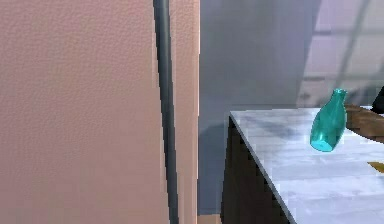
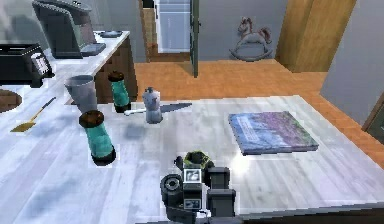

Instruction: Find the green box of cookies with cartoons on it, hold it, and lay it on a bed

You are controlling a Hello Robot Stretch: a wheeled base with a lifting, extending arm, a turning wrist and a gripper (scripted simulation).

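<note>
Flat bluish-grey box (image 2: 272, 132) with a pink-mottled top, lying on the pale bench (image 2: 140, 185) near the gripper (image 2: 195, 160). Impossible to tell whether gripper grasps anything.

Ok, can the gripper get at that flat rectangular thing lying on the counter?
Probably yes. The flat rectangular thing lies up and right of the gripper in the arm side view, with bare counter between them; the teal bottle stands off to the left.
</note>
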